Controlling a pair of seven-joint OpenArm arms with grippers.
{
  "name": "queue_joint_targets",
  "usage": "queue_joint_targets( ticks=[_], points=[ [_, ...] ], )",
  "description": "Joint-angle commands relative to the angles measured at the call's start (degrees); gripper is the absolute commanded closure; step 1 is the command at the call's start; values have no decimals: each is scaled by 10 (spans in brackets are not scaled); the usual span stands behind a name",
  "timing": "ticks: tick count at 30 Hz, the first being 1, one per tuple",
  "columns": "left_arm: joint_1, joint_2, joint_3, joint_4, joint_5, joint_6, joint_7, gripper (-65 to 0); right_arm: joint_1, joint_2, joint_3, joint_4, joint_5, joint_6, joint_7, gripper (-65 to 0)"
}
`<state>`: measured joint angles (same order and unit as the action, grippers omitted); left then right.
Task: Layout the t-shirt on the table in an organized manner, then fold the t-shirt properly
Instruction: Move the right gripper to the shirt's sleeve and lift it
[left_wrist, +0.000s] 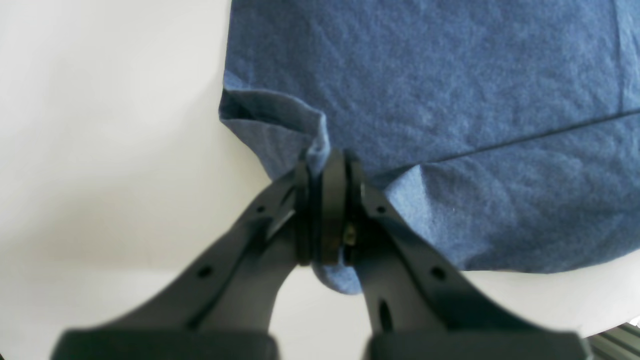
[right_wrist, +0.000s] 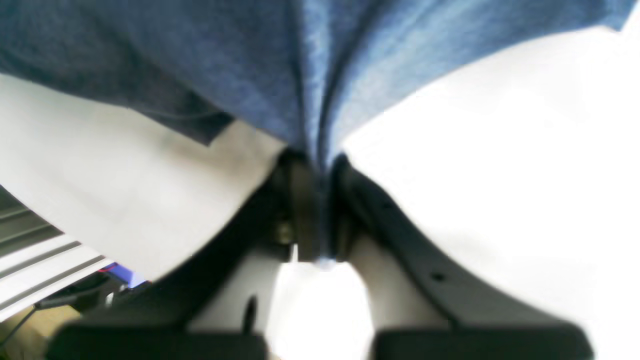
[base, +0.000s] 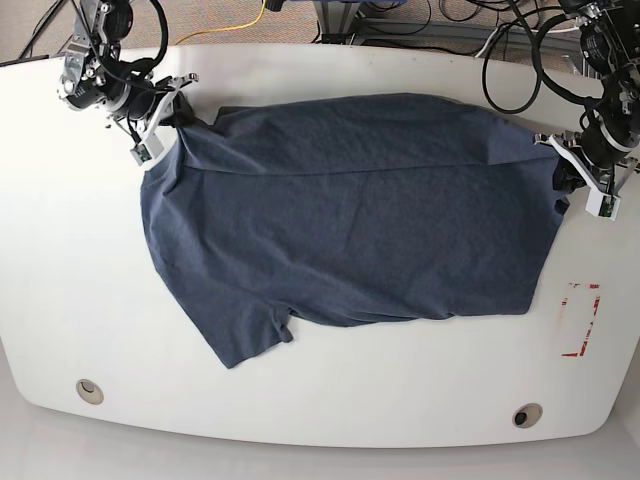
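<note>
Left wrist cam: left gripper (left_wrist: 327, 165) is clamped tight on a bunched edge of the t-shirt (left_wrist: 450, 100).

Right wrist: right gripper (right_wrist: 315, 170) is pinched onto a fold of cloth too.

Base view: shirt's spread across the table (base: 320, 420), held at both far corners, one sleeve rumpled. Layout looks nearly done; I'd say folding hasn't started.
</note>
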<state>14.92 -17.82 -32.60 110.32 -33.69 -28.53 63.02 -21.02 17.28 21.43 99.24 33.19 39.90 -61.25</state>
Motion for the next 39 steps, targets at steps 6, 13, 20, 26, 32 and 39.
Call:
queue_joint_targets(
  ticks=[6, 13, 20, 26, 32, 39],
  points=[
    [-5, -10, -4, 10, -6, 0, -12, 0, 1, 6, 3, 107, 3, 1, -28, -2],
    [-5, -10, -4, 10, -6, 0, -12, 0, 92, -15, 2, 144, 3, 1, -96, -5],
    [-5, -10, -2, 10, -6, 0, -12, 0, 238, -47, -18, 105, 3, 1, -134, -6],
    [-5, -10, -1, 10, -6, 0, -12, 0, 342, -68, -61, 9, 1, 1, -137, -8],
    [-5, -10, -1, 10, -5, 0, -12, 0, 408, -71, -102, -114, 0, 1, -118, -132],
    [-4, -10, -1, 10, -5, 0, -12, 0, 431, -67, -119, -208, 3, 1, -90, -553]
  ],
)
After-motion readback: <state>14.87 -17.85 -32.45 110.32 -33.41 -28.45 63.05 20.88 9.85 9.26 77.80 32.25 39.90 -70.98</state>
